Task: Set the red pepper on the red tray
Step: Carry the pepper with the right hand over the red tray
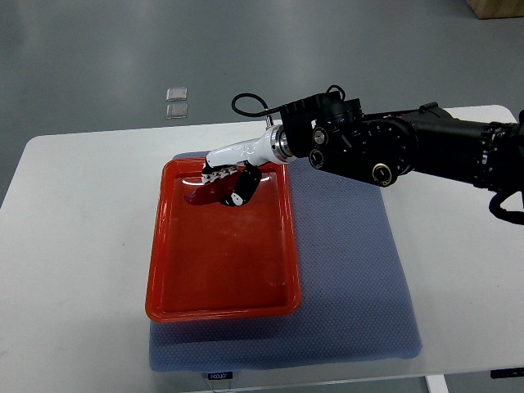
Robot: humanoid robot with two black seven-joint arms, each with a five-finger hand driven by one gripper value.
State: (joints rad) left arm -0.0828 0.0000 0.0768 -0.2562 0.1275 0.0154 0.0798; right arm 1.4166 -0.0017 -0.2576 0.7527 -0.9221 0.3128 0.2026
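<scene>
Right hand [232, 178] reaches in from the picture's right edge, arm black and bulky, forearm white near the wrist, a black cable loop above it. The hand sits over the far end of the red tray [221, 291], fingers curled down around the red pepper [199, 195]. The pepper shows as a dark red shape just left of and under the fingers, low in the tray's far left part; cannot tell if it touches the tray floor or hangs just above it. The grip looks closed on the pepper, with the black and white fingertips wrapped over its right side.

The tray is rectangular, long axis running away from the robot, and it lies on a blue-grey mat [352, 278] that covers the middle of the white desk [74, 246]. The tray's left edge overhangs the mat onto the bare desk. The near part of the tray holds nothing but reflections.

Two small clear square items [176, 101] lie on the grey floor beyond the desk's far edge; too small to identify. A tan box corner [495, 8] shows at top right.
</scene>
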